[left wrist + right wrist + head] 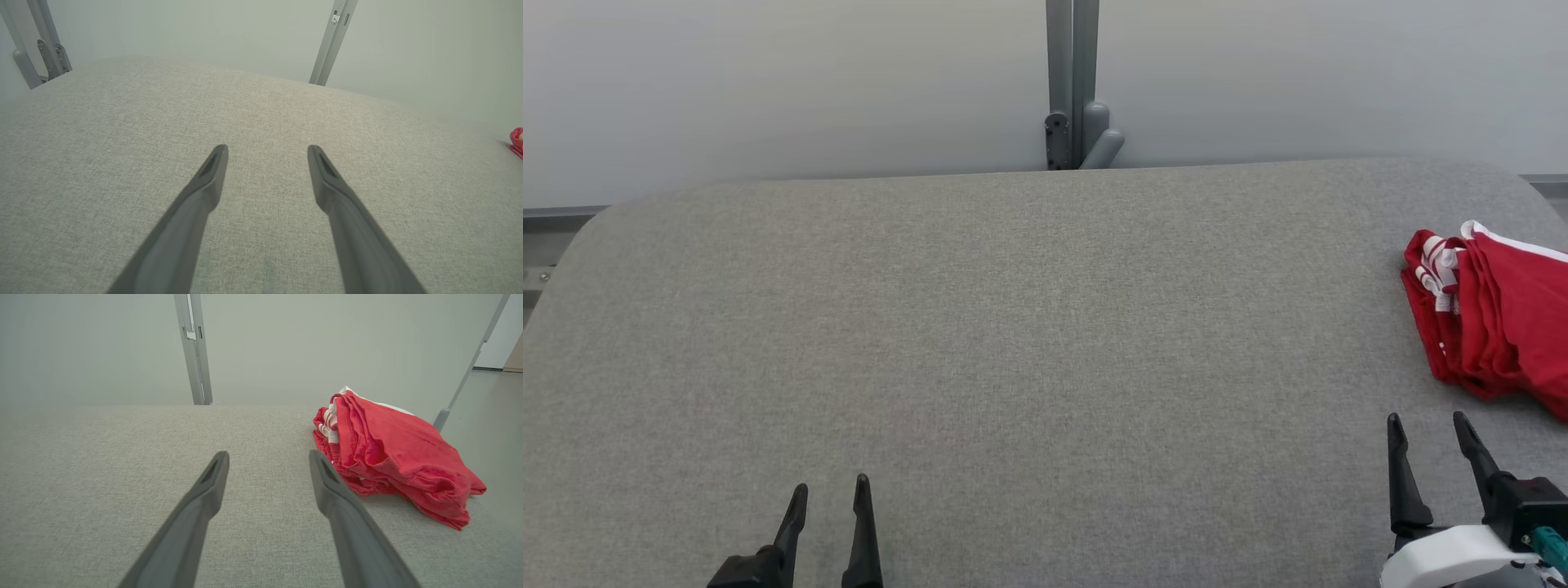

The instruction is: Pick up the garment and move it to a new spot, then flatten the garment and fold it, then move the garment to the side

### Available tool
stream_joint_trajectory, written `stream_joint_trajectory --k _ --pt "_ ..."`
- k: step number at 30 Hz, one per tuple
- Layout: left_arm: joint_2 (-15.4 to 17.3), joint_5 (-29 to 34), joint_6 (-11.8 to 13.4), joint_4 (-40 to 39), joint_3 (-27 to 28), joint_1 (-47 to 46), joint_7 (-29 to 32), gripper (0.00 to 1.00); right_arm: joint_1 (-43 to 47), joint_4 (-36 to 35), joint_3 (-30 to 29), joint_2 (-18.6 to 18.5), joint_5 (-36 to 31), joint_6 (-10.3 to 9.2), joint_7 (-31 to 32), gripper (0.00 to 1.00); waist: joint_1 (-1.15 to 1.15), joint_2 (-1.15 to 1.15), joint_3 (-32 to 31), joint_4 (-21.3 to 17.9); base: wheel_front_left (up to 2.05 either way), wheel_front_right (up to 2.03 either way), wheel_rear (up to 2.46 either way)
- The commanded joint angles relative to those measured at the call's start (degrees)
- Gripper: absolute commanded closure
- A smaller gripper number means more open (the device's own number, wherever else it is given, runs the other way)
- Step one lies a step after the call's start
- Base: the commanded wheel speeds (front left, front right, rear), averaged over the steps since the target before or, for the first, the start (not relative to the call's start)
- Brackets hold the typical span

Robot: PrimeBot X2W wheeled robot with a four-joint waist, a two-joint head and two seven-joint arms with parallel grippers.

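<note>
Head view: I see the red garment (1494, 314), white-trimmed, bunched in a heap at the right edge of the grey padded table (1013, 327) and partly cut off by the frame. My right gripper (1427, 416) hovers near it, jaws wide and empty. From the right wrist the cloth lies just right of the fingers; whether the nearer one touches it I cannot tell. My left gripper (832, 483) (jaws likewise spread, holding nothing) sits well apart, over bare table at the near left.
</note>
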Motion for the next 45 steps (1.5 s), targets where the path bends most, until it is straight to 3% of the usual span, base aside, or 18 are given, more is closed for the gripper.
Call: stream_joint_trajectory --k 1,9,17,45 --pt "0.17 0.21 -0.2 0.18 -0.01 -0.65 0.03 0.0 0.84 0.41 0.2 0.15 -0.54 -0.07 -0.12 0.0 0.0 0.0 -0.21 0.81 0.0 0.0 0.0" --pt "0.17 -0.02 -1.2 1.55 0.39 -1.07 0.03 0.0 1.97 2.48 2.81 0.64 -2.82 -0.07 -0.13 0.0 0.0 0.0 -0.71 2.65 0.0 0.0 0.0" --pt "0.17 -1.01 -0.52 1.5 1.0 -0.69 0.03 0.0 1.72 2.29 5.16 0.67 -1.69 -0.07 -0.13 0.0 0.0 0.0 -1.0 3.25 0.0 0.0 0.0" --pt "0.17 -0.56 -1.1 2.23 1.04 -0.58 0.03 0.0 0.62 3.12 5.84 0.68 -0.51 -0.07 -0.13 0.0 0.0 0.0 -1.67 3.47 0.0 0.0 0.0"
